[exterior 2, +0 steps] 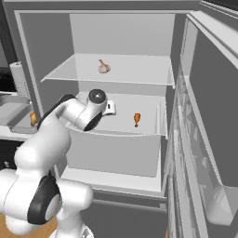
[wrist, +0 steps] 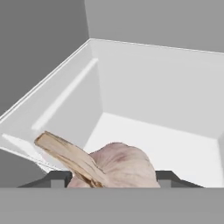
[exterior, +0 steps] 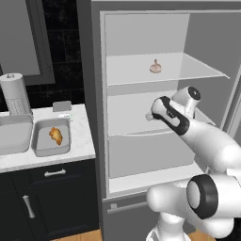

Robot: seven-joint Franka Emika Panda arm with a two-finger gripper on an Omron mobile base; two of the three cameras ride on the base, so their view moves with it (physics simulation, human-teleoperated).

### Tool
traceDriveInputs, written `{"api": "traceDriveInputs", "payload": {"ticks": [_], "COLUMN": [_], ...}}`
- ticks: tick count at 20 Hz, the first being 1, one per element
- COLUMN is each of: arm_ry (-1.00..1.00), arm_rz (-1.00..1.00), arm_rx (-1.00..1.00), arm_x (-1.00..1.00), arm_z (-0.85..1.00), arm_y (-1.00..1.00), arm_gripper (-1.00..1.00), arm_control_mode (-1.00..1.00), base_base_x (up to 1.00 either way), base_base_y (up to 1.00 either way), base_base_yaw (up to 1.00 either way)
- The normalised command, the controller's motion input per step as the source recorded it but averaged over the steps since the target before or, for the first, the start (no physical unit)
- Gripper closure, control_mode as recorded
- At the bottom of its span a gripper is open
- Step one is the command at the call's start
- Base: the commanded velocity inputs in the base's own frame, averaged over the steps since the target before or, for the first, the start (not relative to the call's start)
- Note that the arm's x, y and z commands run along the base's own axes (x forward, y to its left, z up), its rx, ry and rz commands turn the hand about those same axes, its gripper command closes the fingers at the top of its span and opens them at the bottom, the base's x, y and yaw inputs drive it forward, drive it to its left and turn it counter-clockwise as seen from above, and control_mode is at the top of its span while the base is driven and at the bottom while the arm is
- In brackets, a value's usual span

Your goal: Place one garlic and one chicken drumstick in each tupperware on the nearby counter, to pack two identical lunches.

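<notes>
My gripper (wrist: 113, 178) reaches into the open fridge at the middle shelf, its jaws closed against the sides of a pale garlic (wrist: 122, 164) with a dry brown stem. The hand (exterior: 149, 115) also shows from the base (exterior 2: 109, 109). A second garlic (exterior: 156, 67) lies on the upper shelf (exterior 2: 103, 67). One chicken drumstick (exterior 2: 136, 119) lies on the middle shelf, right of the hand. Another drumstick (exterior: 56, 135) lies in a grey tupperware (exterior: 47, 150) on the counter (exterior: 83, 136). A second tupperware (exterior: 14, 136) stands left of it.
The fridge door (exterior 2: 204, 116) stands open on the right. A paper towel roll (exterior: 15, 94) and a small grey block (exterior: 61, 106) stand at the back of the counter. Dark cabinets (exterior: 56, 197) sit below. Glass shelf edges (exterior 2: 116, 134) bound the hand above and below.
</notes>
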Motion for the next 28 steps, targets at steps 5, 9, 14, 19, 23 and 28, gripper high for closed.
{"api": "traceDriveInputs", "payload": {"ticks": [5,9,14,19,23,28], "arm_ry": [0.0,0.1,0.27,0.27,0.09,0.03], "arm_rz": [0.0,0.0,-0.07,-0.19,-0.19,-0.04], "arm_rx": [0.0,0.0,-0.01,-0.07,-0.11,-0.01], "arm_x": [-1.0,-0.95,-0.99,-1.0,-1.0,-0.73], "arm_z": [0.45,0.68,0.58,0.16,0.0,-0.13], "arm_y": [-0.24,-0.15,-0.08,-0.03,-0.11,0.0], "arm_gripper": [1.0,1.0,1.0,1.0,1.0,1.0], "arm_control_mode": [-1.0,-1.0,-1.0,-1.0,-1.0,-1.0], "base_base_x": [0.0,0.0,0.0,0.0,0.0,0.0], "base_base_y": [0.0,0.0,0.0,0.0,0.0,0.0], "base_base_yaw": [0.0,0.0,0.0,0.0,0.0,0.0]}}
